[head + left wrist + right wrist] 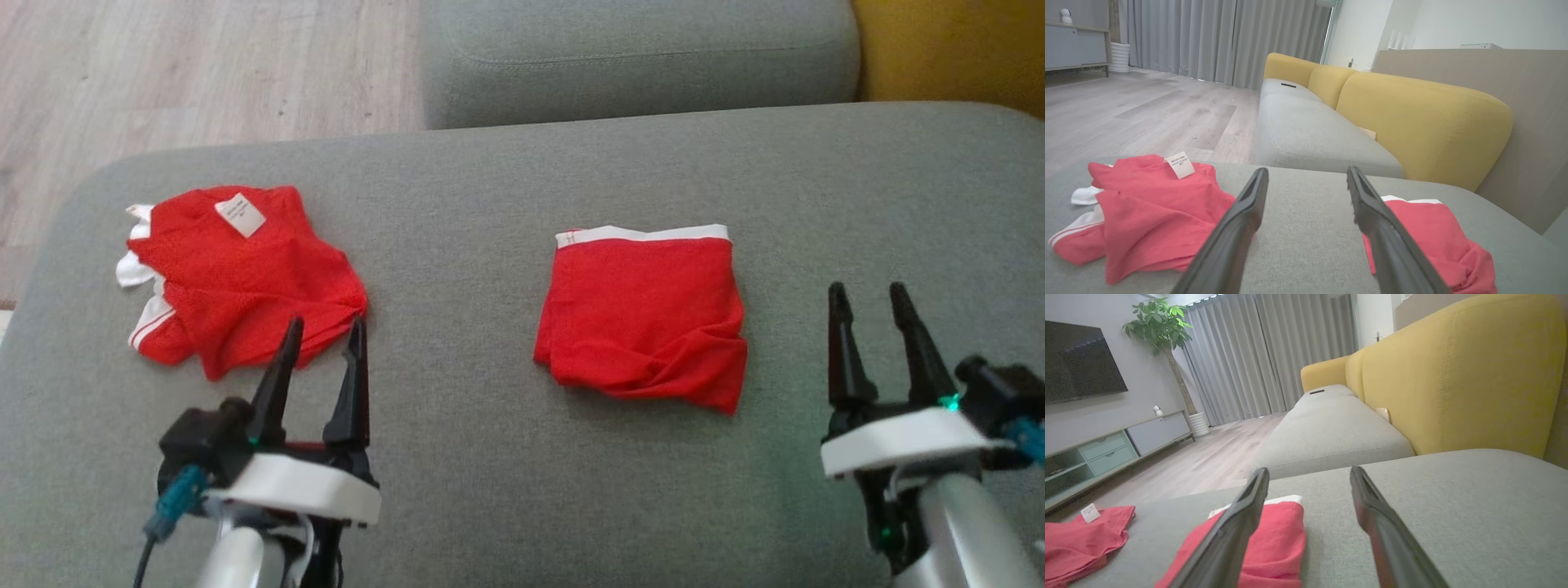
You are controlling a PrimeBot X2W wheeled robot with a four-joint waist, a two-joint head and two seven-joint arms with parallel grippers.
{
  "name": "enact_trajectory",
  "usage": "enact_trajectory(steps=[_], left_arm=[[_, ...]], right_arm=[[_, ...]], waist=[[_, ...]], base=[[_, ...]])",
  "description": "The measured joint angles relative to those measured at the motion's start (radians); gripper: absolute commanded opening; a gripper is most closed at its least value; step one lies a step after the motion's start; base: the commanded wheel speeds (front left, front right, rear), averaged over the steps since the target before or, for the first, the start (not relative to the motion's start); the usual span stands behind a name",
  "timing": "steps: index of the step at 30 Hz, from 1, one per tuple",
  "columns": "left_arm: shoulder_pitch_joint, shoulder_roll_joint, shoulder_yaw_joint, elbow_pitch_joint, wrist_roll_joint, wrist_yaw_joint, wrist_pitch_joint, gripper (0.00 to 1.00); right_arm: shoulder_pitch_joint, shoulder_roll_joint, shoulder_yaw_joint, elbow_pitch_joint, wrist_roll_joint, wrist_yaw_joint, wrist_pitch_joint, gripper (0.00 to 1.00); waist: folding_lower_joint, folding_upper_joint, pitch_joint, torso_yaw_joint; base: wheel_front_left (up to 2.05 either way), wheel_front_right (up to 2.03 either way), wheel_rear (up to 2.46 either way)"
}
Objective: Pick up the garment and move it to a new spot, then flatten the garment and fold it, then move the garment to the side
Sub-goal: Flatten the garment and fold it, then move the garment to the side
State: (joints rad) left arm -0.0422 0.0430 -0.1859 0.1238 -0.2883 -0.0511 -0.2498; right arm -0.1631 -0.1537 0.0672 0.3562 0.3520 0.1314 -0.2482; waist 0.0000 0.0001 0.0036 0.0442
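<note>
Head view — we log two red items on the cushion (457, 204): crumpled garment (237, 273) left, just past our left gripper (325, 327); folded garment (645, 318) centre. Left and right gripper (867, 294) both released, empty. Risk, we judge: a shallow pinch takes one layer — cloth slips, bunches.

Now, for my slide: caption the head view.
Left gripper and right gripper open over cushion; crumpled garment left, folded garment centre.

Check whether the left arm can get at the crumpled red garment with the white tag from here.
Probably yes. The left gripper is open, its fingertips right at the near edge of the crumpled garment, with nothing between them on the grey cushion. The folded garment lies apart, to its right.
</note>
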Motion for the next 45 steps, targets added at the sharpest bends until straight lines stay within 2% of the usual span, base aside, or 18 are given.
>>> enact_trajectory(steps=[5,19,25,37,45], left_arm=[[0.038,0.0,-0.001,-0.009,0.004,0.007,0.0,1.0],[0.037,0.0,-0.016,-0.018,0.006,0.007,0.0,1.0],[0.003,0.0,-0.032,-0.018,0.006,0.006,0.0,1.0],[-0.052,0.0,-0.064,-0.005,0.003,-0.002,0.0,1.0],[-0.066,0.0,-0.067,0.001,-0.005,-0.001,0.0,1.0]], right_arm=[[0.064,0.049,-0.04,-0.055,-0.058,0.0,0.0,1.0],[0.071,0.074,-0.051,-0.068,-0.102,0.0,0.003,1.0],[0.025,0.075,-0.059,0.014,-0.123,0.0,0.097,1.0],[-0.141,0.071,-0.074,0.262,-0.053,0.0,0.295,1.0],[-0.206,0.069,-0.076,0.346,-0.054,0.0,0.323,1.0]], waist=[[0.0,0.0,0.002,-0.012],[0.0,0.0,0.025,0.011],[0.0,0.0,0.073,0.041],[0.0,0.0,0.147,0.132],[0.0,0.0,0.165,0.168]], base=[[0.0,0.0,0.0],[0.0,0.0,0.0],[0.0,0.0,0.0],[0.0,0.0,0.0],[0.0,0.0,0.0]])
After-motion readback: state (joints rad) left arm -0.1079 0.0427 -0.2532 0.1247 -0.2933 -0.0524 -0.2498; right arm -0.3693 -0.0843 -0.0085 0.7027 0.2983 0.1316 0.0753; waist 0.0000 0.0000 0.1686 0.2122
